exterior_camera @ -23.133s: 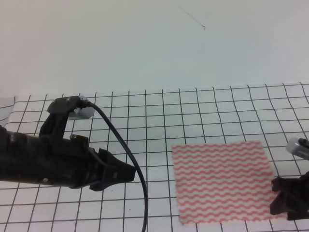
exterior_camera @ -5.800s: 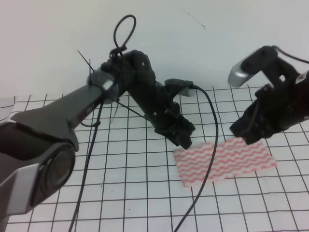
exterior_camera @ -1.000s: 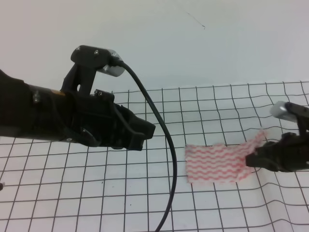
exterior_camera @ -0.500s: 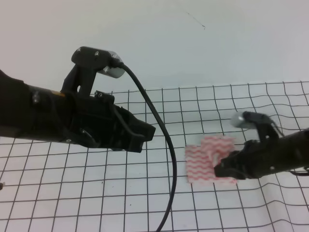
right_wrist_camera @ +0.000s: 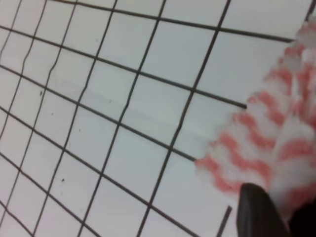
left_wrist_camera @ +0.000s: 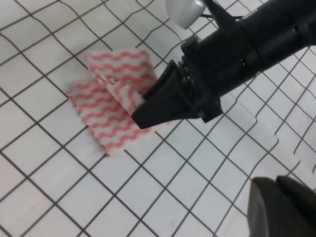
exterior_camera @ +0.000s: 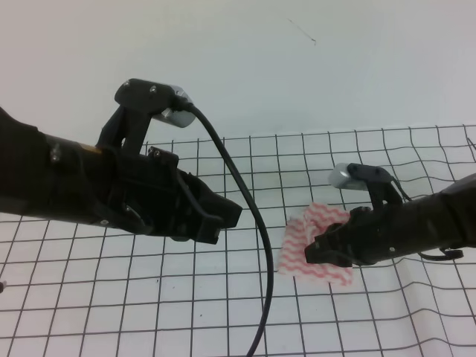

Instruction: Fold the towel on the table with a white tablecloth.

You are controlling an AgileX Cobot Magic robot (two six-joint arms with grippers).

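Left arm: in the exterior high view it enters from 9 o'clock, its body largely cut off by the frame edge. The left gripper [exterior_camera: 223,216] hangs above the white tablecloth [exterior_camera: 223,312], pointing toward 3 o'clock, with a black cable [exterior_camera: 256,245] looping from its camera housing down toward 6 o'clock. Whether its jaws are parted or together cannot be told: they read as one dark mass there, and the left wrist view shows only a blurred dark tip at the 5 o'clock corner. It holds nothing and stands clear of the towel [exterior_camera: 305,249], which lies just off its tip at 3 o'clock.

Towel: partly folded on the table [exterior_camera: 416,149], right of centre, one flap raised and doubled over the part lying flat. The fold's underside and the towel's right portion are hidden behind the right arm.

Right arm: it enters from 3 o'clock. The right gripper [exterior_camera: 318,249] is clamped on the raised flap; the left wrist view shows the tapering tip pinching the cloth [left_wrist_camera: 129,98] from the towel's 4 o'clock side. The right wrist view is blurred; one dark fingertip [right_wrist_camera: 254,207] sits at 5 o'clock with striped cloth [right_wrist_camera: 256,148] directly against it and grid squares [right_wrist_camera: 98,123] toward 9 o'clock.
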